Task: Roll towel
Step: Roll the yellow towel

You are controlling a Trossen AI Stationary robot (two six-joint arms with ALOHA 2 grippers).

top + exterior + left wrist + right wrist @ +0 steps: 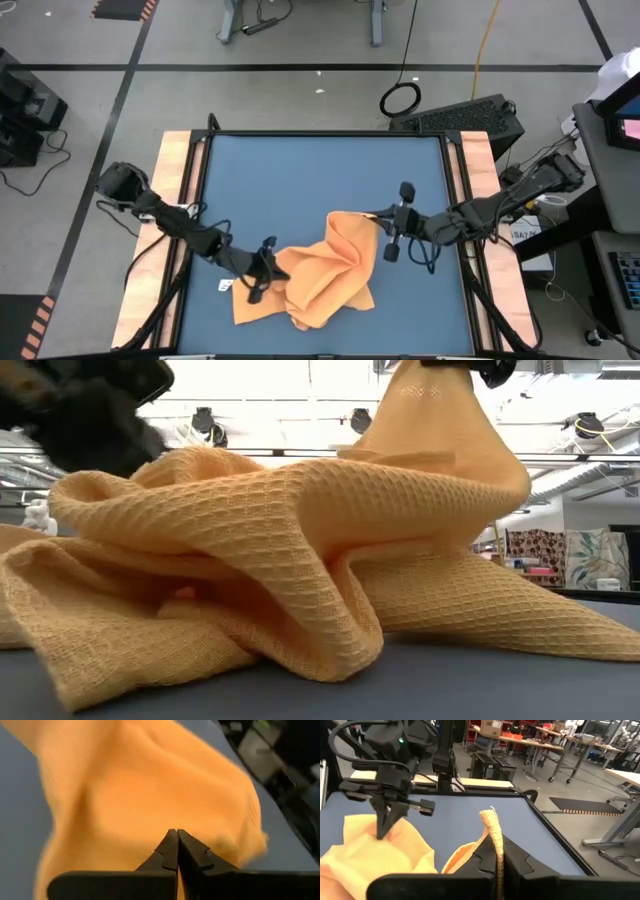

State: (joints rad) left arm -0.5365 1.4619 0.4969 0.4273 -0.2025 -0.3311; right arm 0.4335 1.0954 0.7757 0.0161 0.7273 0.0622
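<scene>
Blue matting covers the table [320,170], framed by pale wood strips, with a grey workshop floor beyond.

On the left, the left gripper [268,268] sits low at the near-left part of the towel [320,275]. Its fingers are pressed together; from its own wrist camera they point into the orange cloth, and whether a fold is pinched between them cannot be told. A small white tag [224,285] lies just beside the towel's left edge.

The towel itself is a rumpled heap near the front of the table, not flat and not rolled.

On the right, the right gripper [390,226] is clamped on the towel's far-right corner, which stands up between its fingers and is lifted clear of the mat.

By the look of it, this is the spreading stage. Next the arms probably need to draw the cloth out flat, square an edge, then start turning it over on itself.
</scene>
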